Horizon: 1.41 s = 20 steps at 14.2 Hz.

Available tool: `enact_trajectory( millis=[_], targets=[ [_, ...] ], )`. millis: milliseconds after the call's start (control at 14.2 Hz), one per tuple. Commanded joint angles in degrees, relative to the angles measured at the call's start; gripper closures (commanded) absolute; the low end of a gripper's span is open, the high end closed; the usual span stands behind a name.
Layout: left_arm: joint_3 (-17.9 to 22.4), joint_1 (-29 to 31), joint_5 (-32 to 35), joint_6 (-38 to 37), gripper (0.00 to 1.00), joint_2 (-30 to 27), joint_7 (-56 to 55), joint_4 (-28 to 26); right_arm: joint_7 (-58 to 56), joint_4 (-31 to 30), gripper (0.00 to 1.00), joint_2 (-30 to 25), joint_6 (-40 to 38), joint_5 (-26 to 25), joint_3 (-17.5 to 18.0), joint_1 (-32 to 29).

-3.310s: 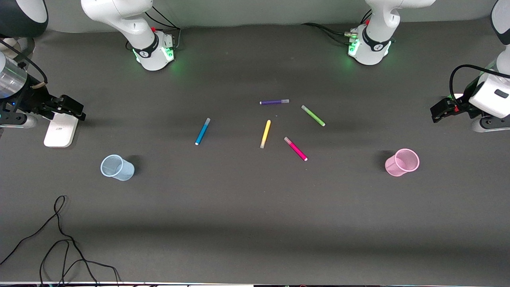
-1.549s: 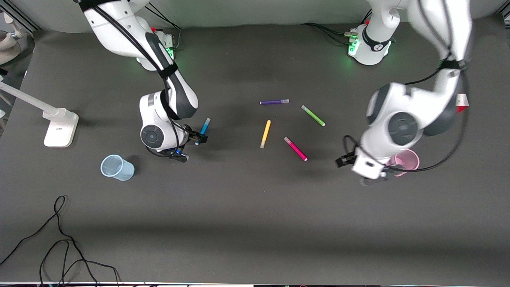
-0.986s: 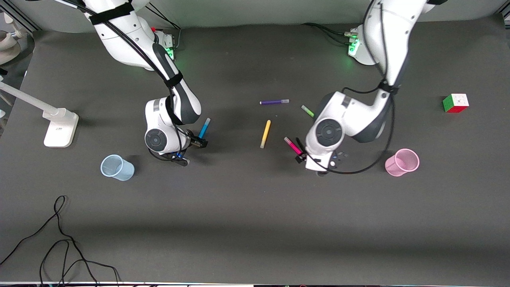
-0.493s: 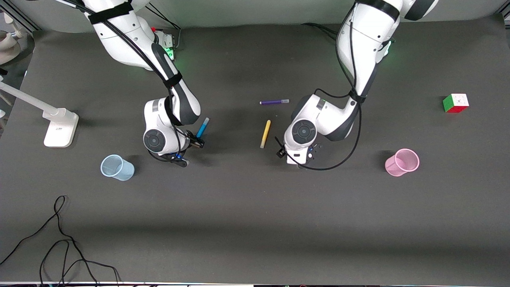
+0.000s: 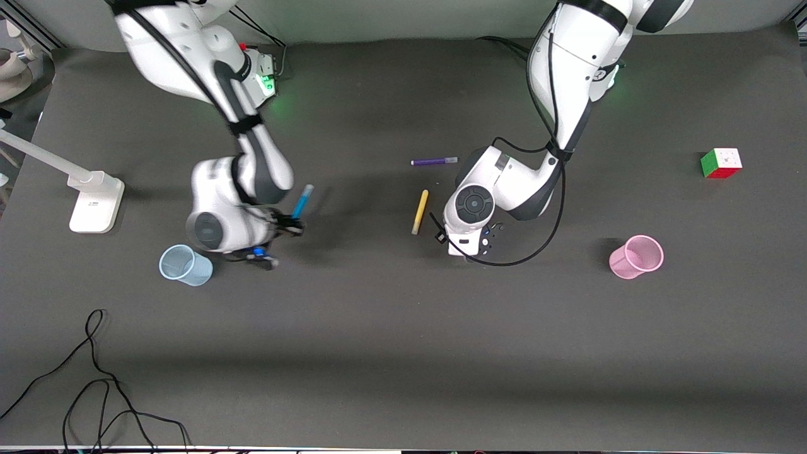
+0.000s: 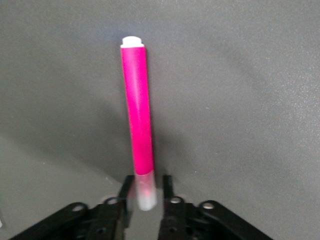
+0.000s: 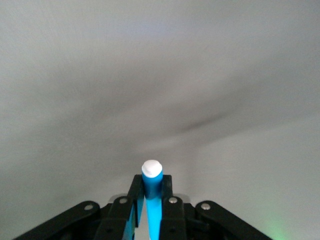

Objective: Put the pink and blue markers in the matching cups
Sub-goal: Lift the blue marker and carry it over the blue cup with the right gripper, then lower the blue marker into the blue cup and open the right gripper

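Lifted since earlier, the blue marker rides clamped in the right end effector near the blue cup, the left end effector is closing around the pink marker, and both cups, the pink cup included, await pens.

- A dark grey, matte cloth-like worktop fills nearly the whole front view.
- A pale grey wall strip runs along its edge by the arm bases.
- A white stand with a flat rectangular foot sits at the right arm's end.
- Loose black cable coils near the front camera.
- Green light glows on the worktop by each base.
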Motion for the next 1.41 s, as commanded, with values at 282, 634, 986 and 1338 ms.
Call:
enact_trajectory(
  millis=[282,634,986,1338],
  targets=[
    [0.87,0.93,-0.67,-1.97,1.0,-3.61,0.06,-1.04,-5.23,-1.93,1.0,-17.17,3.28,-29.36,-5.36,0.01],
    [0.7,8.14,-0.58,-16.67,0.91,-8.99,2.87,4.49,-18.16,-8.33,1.0,-17.89,25.04,-35.28,-13.62,-0.17],
    [0.34,3.42,-0.76,-7.2,0.02,-5.13,2.0,0.91,-18.78,-13.53,1.0,-13.24,44.86,-35.64,-14.25,-0.35],
    [0.26,1.38,-1.9,2.31,0.13,-3.63,2.0,-3.85,-18.87,-18.97,1.0,-12.18,53.55,-35.64,-15.47,-0.43]
  ],
)
